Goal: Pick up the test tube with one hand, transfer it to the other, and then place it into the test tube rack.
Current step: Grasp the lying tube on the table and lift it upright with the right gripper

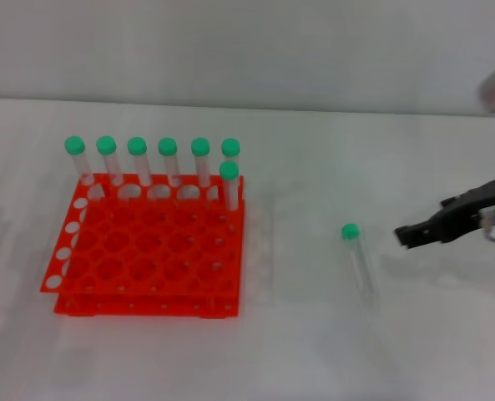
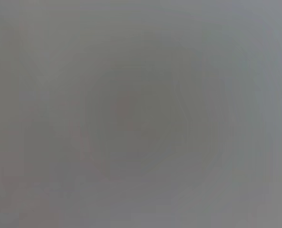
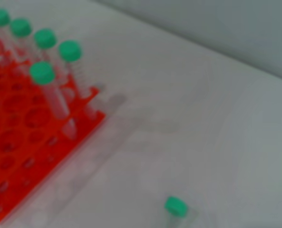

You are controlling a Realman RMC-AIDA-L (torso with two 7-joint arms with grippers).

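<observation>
Head view: tube [image 1: 360, 263] lies flat on worktop [image 1: 314, 351], well right of rack [image 1: 147, 251]. Right gripper [image 1: 407, 236] near its cap, not touching; jaws open/shut — can't tell. Left gripper not in view. Tube prob light, slick, rolls; grab mid-body.
</observation>
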